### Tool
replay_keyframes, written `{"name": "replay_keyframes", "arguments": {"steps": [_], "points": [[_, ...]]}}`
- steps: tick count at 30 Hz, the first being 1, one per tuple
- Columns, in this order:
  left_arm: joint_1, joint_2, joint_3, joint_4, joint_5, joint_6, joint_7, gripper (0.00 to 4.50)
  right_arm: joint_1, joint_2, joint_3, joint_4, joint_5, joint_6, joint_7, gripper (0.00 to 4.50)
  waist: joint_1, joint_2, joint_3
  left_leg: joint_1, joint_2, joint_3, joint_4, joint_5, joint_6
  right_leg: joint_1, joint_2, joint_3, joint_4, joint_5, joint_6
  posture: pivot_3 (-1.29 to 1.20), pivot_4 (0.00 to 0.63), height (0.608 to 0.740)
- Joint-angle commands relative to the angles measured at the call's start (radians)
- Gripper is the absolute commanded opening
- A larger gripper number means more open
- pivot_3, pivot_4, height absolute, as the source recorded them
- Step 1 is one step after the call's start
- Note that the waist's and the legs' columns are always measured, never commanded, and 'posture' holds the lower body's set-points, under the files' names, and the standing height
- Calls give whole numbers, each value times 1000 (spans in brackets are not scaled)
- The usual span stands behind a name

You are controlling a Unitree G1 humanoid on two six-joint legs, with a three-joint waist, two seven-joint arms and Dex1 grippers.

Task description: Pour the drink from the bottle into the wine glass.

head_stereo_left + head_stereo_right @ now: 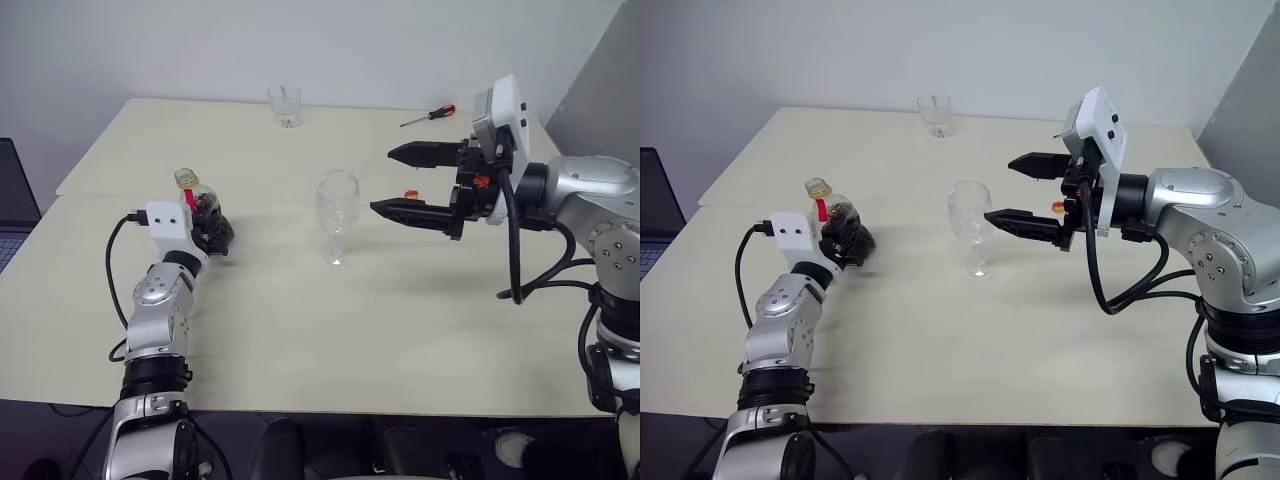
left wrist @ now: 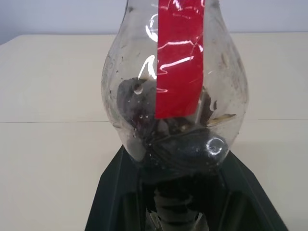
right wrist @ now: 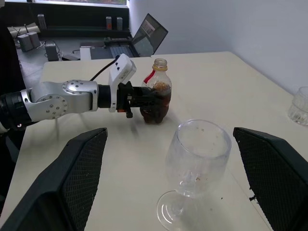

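Looking along our left claw (image 1: pixel 845 240), we see its black fingers closed around the lower body of the bottle (image 3: pixel 156 98), which stands upright on the table (image 1: pixel 300 330) with the dark drink (image 3: pixel 159 103) filling its lower part. Our right claw (image 1: pixel 400 183) hangs wide open and empty, just beside the wine glass (image 1: pixel 337 218), which stands between the two claws and holds no drink yet.

We judge the grip the main risk: the body is bulbous and of thin plastic, so it could slip or twist between the fingers when we lift and tip it. The neck (image 3: pixel 159 64) looks open at the top, so a quick tilt could spill before the mouth reaches the rim. The tall stemmed glass could topple if the bottle or the right claw bumps it.

The red label (image 2: pixel 179 57) bears no writing that we can read.
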Motion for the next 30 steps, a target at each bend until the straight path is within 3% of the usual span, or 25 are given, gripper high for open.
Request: {"name": "replay_keyframes", "arguments": {"steps": [1, 8, 15, 21, 24, 30], "points": [[-34, 11, -4, -38, 3, -23, -4, 993, -13, -16, -17, -29, -5, -17, -6, 4500, 0, 0, 0, 0, 0, 0, 0, 0, 0, 0, 0, 0, 0, 0, 0, 0, 150, 740], [-96, 47, -45, -104, 3, 21, -53, 967, 15, -43, -47, -31, 5, -7, -10, 4500, 1, -1, 1, -1, 0, -1, 0, 0, 0, 0, 0, 0, 0, 0, 0, 0, 150, 740], [-212, 147, -133, -83, 69, -4, -166, 899, 106, -77, -119, -80, 50, 29, -40, 4500, 2, -2, 1, -2, -1, -1, 0, 0, 0, -1, 0, -1, 0, 0, 0, 0, 150, 740], [-367, 206, -217, 25, 137, -122, -287, 899, 257, -25, -224, -135, 52, -71, -99, 4500, 3, -2, 1, -4, -1, -2, 1, 0, 0, -2, 0, -1, 0, 0, 0, 0, 150, 740], [-455, 210, -258, 132, 179, -219, -327, 898, 395, 2, -255, -190, 23, -125, -135, 4500, 4, -2, 1, -5, -1, 0, 1, 0, 0, -2, 0, -2, 0, 0, 0, 0, 150, 740], [-603, 202, -322, 371, 268, -427, -357, 811, 502, 31, -288, -304, 64, -126, -237, 4500, 1, -2, 1, -6, -1, 0, 2, 0, 0, -5, 1, -2, 1, 0, 1, 0, 150, 740]]}}
